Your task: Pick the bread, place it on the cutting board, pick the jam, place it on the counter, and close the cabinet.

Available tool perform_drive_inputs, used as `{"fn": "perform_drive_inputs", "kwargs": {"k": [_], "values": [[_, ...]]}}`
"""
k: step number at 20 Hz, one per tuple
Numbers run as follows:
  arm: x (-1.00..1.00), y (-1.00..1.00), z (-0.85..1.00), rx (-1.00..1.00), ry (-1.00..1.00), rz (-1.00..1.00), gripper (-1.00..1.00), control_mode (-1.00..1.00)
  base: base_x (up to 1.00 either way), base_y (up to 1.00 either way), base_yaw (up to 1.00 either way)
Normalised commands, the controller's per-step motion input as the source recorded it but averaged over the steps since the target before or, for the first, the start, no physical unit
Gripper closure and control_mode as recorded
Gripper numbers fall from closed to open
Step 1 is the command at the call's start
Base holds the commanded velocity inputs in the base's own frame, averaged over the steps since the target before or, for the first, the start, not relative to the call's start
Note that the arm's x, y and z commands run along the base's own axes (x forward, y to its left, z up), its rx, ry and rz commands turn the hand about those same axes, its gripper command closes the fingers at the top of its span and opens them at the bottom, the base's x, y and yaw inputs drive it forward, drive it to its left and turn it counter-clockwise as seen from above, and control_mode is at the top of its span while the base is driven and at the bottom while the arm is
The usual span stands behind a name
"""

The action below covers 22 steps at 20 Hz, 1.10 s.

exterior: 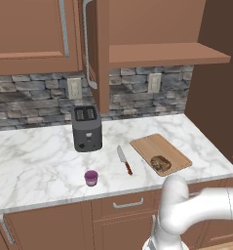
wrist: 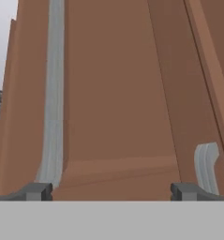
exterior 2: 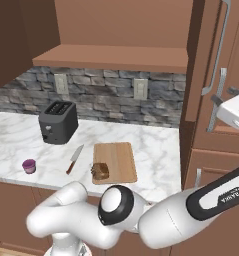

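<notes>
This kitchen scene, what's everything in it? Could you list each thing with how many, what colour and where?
toaster: one, dark grey, back of the counter, left of the board
cutting board: one, light tan wood, right part of the counter
bread: one, dark brown, on the board's near end
knife: one, silver blade and reddish handle, between toaster and board
jam: one, purple jar, near the counter's front edge, in front of the toaster
counter: one, white marble with grey veins
cabinet: reddish-brown, above the counter, two doors standing open, silver bar handles
wall sockets: two, pale, on the grey stone wall
gripper: one, dark fingertips spread open, close to a cabinet door
</notes>
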Motion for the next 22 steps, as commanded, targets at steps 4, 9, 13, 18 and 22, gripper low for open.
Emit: {"fn": "perform_drive_inputs", "kwargs": {"k": [4, 9, 13, 18, 22], "values": [[0.10, 0.00, 0.04, 0.01, 0.00, 0.05, -1.00, -1.00, 0.00, 0.00, 0.00], [0.09, 0.00, 0.03, 0.01, 0.00, 0.04, -1.00, -1.00, 0.00, 0.00, 0.00], [0.07, 0.00, 0.05, 0.01, 0.00, 0.03, -1.00, -1.00, 0.00, 0.00, 0.00], [0.09, 0.00, 0.04, 0.00, 0.00, 0.03, -1.00, -1.00, 0.00, 0.00, 0.00], [0.07, 0.00, 0.02, 0.00, 0.00, 0.03, -1.00, -1.00, 0.00, 0.00, 0.00]]}}
